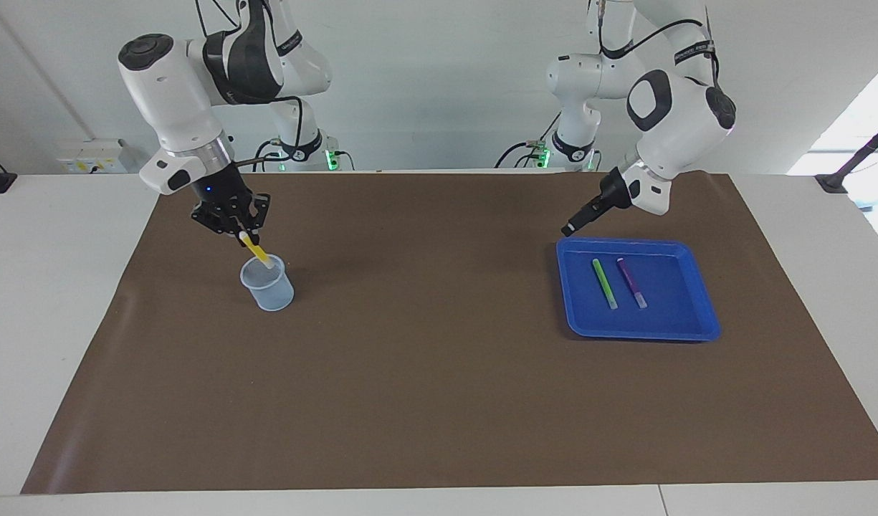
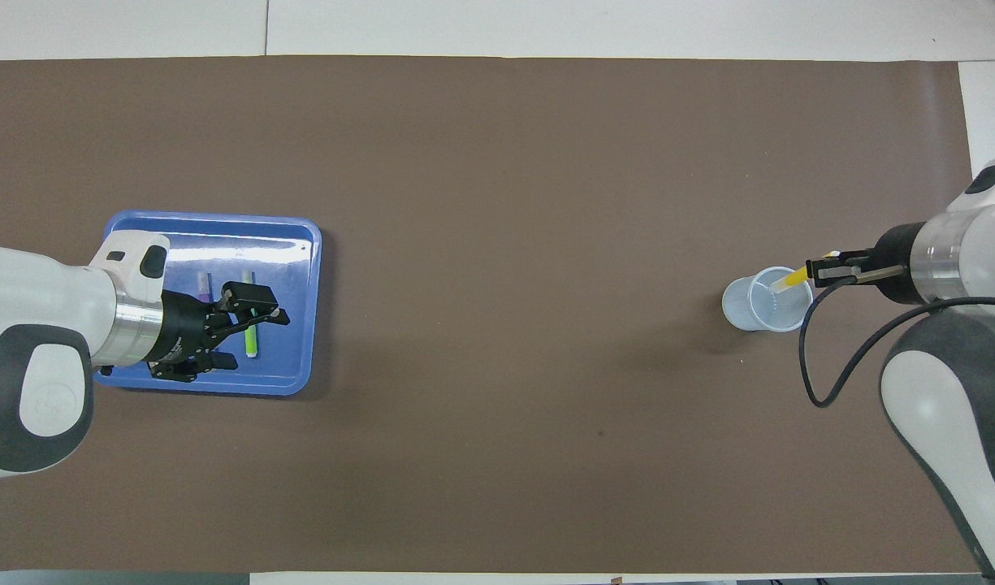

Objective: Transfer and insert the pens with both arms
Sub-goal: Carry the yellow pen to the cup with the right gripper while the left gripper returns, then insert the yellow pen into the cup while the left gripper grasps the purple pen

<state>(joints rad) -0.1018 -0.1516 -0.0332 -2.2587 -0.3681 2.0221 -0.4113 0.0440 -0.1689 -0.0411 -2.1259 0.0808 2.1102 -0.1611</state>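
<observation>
My right gripper (image 1: 244, 231) is shut on the yellow pen (image 1: 256, 251) and holds it tilted, its lower end inside the mouth of the clear plastic cup (image 1: 268, 285). The overhead view shows that gripper (image 2: 822, 266), the pen (image 2: 793, 280) and the cup (image 2: 767, 302) too. The green pen (image 1: 604, 284) and the purple pen (image 1: 631, 282) lie side by side in the blue tray (image 1: 689, 326). My left gripper (image 1: 569, 230) hangs open and empty above the tray. From overhead it (image 2: 247, 337) covers part of the green pen (image 2: 251, 345) and most of the purple pen (image 2: 202, 283).
A brown mat (image 1: 439, 373) covers the table. The tray (image 2: 298, 244) stands toward the left arm's end and the cup toward the right arm's end. My two white arms with green-lit bases (image 1: 302, 147) stand at the robots' edge of the table.
</observation>
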